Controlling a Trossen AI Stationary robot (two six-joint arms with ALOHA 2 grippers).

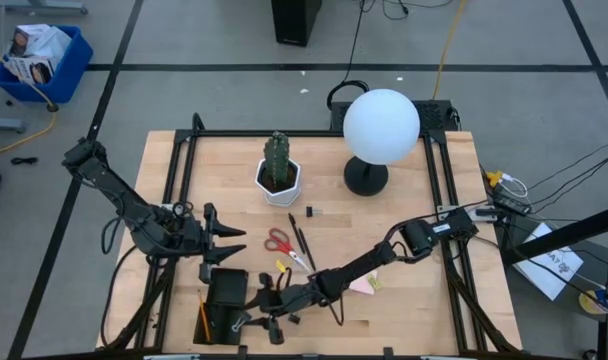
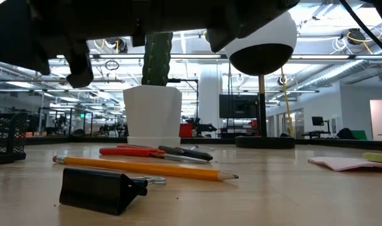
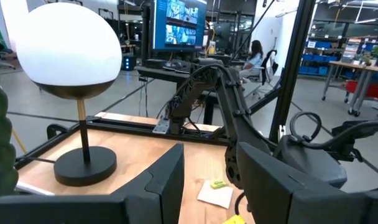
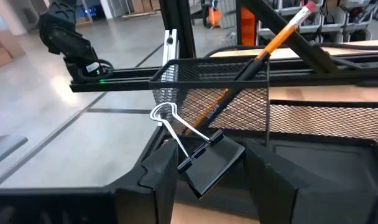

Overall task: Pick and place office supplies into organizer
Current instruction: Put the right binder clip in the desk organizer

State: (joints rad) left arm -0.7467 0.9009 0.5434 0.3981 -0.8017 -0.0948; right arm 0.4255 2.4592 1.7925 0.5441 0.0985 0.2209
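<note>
The black mesh organizer (image 1: 224,292) stands near the table's front edge, left of centre. An orange pencil (image 4: 273,40) leans in its tall compartment. My right gripper (image 4: 211,180) reaches in from the right, just in front of the mesh wall (image 4: 207,78), shut on a black binder clip (image 4: 211,165). Red-handled scissors (image 1: 278,240), dark pens (image 1: 302,240), a second pencil (image 2: 147,168), another binder clip (image 2: 97,188) and a pink sticky pad (image 1: 362,285) lie flat on the table. My left gripper (image 1: 239,243) hovers open above the organizer's far side, holding nothing. My right gripper pinches the binder clip's black body (image 4: 217,163) between its two fingers. The fingers lie about level and come from the table's right. The clip sits tilted in the hold, its wire handles (image 4: 167,118) sticking out ahead toward the mesh wall.
A cactus in a white pot (image 1: 278,175) and a white globe lamp (image 1: 381,125) on a black base stand at the back of the table. A small black clip (image 1: 312,211) lies behind the pens. Bare wood lies to the right of the sticky pad.
</note>
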